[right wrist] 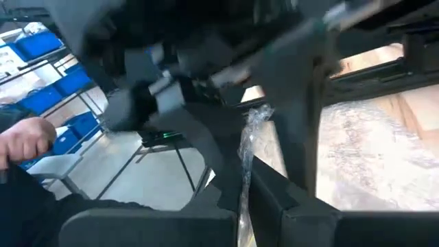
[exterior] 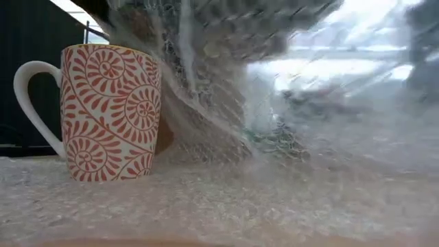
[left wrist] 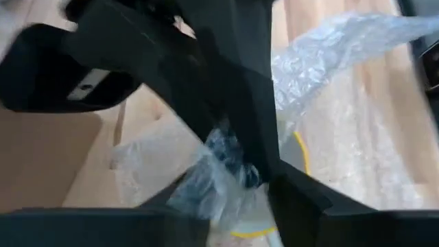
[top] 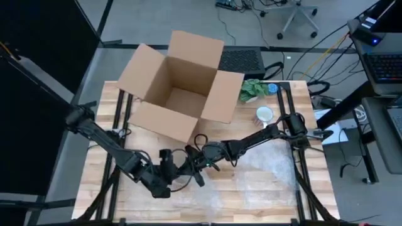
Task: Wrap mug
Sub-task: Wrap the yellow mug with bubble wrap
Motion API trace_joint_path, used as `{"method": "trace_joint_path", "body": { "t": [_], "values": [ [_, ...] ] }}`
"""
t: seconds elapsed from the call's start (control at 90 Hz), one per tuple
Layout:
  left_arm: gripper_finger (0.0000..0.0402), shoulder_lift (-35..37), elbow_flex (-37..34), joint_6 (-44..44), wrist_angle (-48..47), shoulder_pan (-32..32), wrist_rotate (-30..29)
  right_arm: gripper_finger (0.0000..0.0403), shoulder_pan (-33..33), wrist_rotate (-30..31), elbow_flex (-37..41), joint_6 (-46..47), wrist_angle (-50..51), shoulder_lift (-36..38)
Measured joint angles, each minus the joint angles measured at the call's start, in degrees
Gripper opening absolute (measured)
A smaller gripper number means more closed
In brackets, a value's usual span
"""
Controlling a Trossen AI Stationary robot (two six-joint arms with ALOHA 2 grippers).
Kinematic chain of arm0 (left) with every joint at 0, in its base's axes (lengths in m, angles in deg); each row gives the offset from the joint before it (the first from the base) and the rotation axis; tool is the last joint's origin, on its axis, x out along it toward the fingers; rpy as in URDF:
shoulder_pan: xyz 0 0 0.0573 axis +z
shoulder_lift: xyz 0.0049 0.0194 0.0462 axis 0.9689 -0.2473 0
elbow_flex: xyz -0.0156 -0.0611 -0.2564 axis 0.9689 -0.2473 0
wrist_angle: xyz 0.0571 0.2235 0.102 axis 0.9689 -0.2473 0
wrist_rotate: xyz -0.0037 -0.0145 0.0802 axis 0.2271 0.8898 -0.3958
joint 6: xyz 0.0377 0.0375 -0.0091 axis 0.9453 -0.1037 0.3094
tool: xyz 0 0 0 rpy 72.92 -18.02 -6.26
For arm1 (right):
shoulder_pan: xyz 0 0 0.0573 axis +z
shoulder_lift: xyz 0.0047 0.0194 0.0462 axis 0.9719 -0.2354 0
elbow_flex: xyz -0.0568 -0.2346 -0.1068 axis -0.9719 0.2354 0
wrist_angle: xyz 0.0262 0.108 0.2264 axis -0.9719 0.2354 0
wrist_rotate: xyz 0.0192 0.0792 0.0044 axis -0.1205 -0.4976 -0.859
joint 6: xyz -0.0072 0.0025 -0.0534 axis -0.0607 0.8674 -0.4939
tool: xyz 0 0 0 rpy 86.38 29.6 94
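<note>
Handling note: the mug looked ceramic, so rigid, fairly heavy, breakable, with a glazed wall likely to slip; the handle or rim seemed the safest hold. It stood upright on the bubble wrap spread over the desk, toward the right side near the open cardboard box. Wrap was light, limp and springy, best pinched at an edge. Both arms met at desk centre: left claw was clenched on a bunched corner of wrap, right claw pinched a twisted strand of it.
</note>
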State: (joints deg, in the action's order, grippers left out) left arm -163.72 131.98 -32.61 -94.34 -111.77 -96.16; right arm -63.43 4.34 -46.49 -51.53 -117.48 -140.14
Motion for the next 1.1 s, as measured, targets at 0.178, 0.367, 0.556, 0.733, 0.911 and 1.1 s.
{"method": "trace_joint_path", "body": {
  "t": [0.178, 0.367, 0.556, 0.733, 0.911, 1.1],
  "values": [
    [0.0004, -0.1, 0.0, 0.0, 1.1, 0.0, 0.1, 0.0004, -0.1, 0.0, 0.0, 4.9, -0.4, 0.0],
    [0.0, 1.3, 0.0, -0.9, -0.6, -1.3, 0.2, 0.0066, -0.6, -6.0, -1.2, 2.9, 0.1, 1.8],
    [0.0, 1.4, 0.0, -1.4, -4.4, -3.1, 0.3, 0.0143, -0.9, -13.7, -3.6, -1.6, 11.1, 5.8],
    [0.0, 1.4, 0.0, -1.6, -7.0, -5.6, 0.6, 0.0156, -0.7, -8.0, -4.0, -6.0, 26.0, 11.1],
    [0.0, 1.4, 0.0, -1.9, -6.8, -6.9, 0.5, 0.0149, 0.5, 0.8, -4.0, -7.7, 30.1, 10.0],
    [0.0, 1.4, 0.0, -3.2, -6.9, -8.1, 3.0, 0.0139, 1.6, 2.4, -3.8, -8.4, 29.7, 5.8]
  ]
}}
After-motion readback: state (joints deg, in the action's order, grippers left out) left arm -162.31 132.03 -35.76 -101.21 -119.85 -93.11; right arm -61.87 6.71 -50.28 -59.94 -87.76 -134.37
